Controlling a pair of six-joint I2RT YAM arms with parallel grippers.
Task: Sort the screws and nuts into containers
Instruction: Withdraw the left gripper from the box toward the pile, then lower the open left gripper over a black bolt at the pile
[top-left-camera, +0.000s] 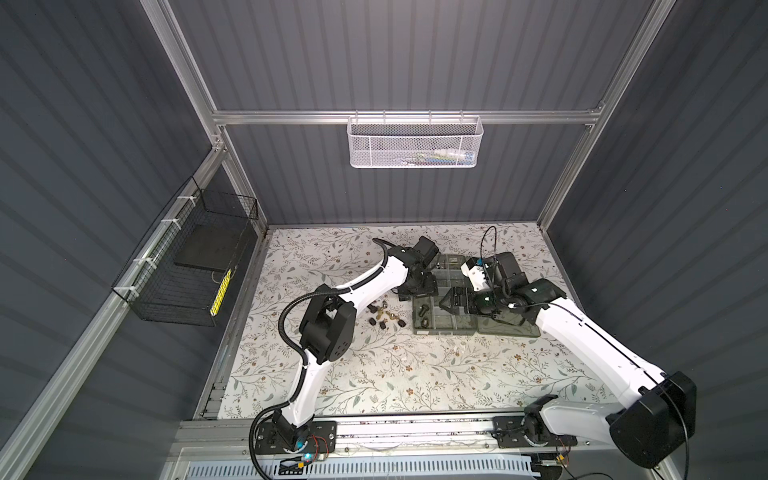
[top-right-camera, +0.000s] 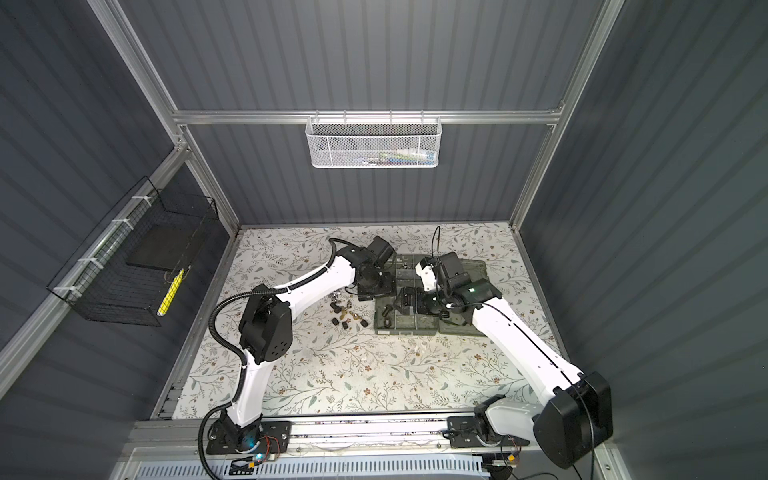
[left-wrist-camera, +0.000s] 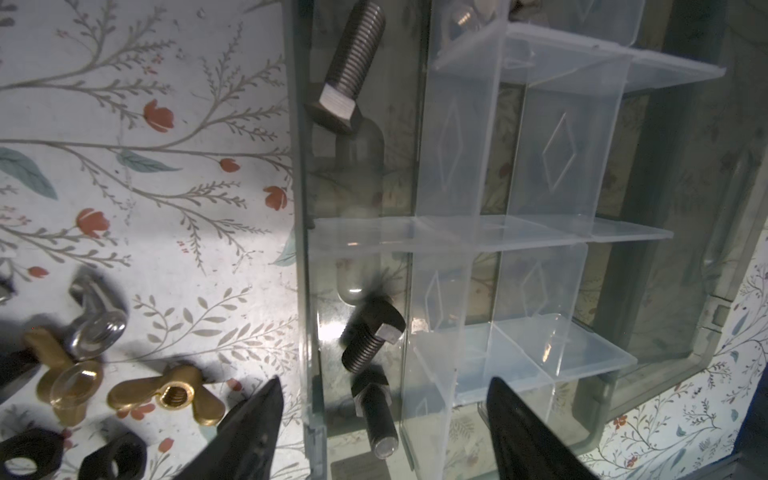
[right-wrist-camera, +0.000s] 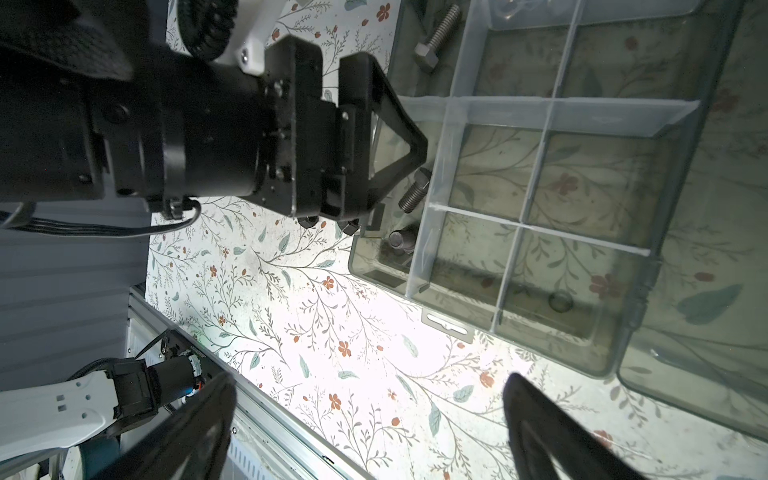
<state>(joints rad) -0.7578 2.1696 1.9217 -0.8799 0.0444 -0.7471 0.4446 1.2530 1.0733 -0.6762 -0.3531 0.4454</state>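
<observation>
The smoky organiser box (top-left-camera: 444, 322) (top-right-camera: 405, 326) lies open on the floral table, split into containers by clear dividers (left-wrist-camera: 490, 232). Along the box's edge, a silver bolt (left-wrist-camera: 353, 70) lies in one compartment, and a dark bolt (left-wrist-camera: 372, 332) and a black bolt (left-wrist-camera: 376, 419) in the compartment in front of it. My left gripper (left-wrist-camera: 385, 380) (top-left-camera: 417, 289) hangs open over that compartment, jaws either side of the black bolt, touching nothing. Loose screws and nuts (top-left-camera: 384, 318) (top-right-camera: 347, 318) sit left of the box: brass wing nuts (left-wrist-camera: 166, 395), a silver wing nut (left-wrist-camera: 97, 316), black nuts (left-wrist-camera: 114, 455). My right gripper (right-wrist-camera: 370, 376) (top-left-camera: 446, 301) is open and empty above the box.
The box's lid (top-left-camera: 515, 328) lies flat to the right of it. A white mesh basket (top-left-camera: 415, 143) hangs on the back wall and a black wire basket (top-left-camera: 187, 270) on the left wall. An aluminium rail (top-left-camera: 415, 428) runs along the front edge.
</observation>
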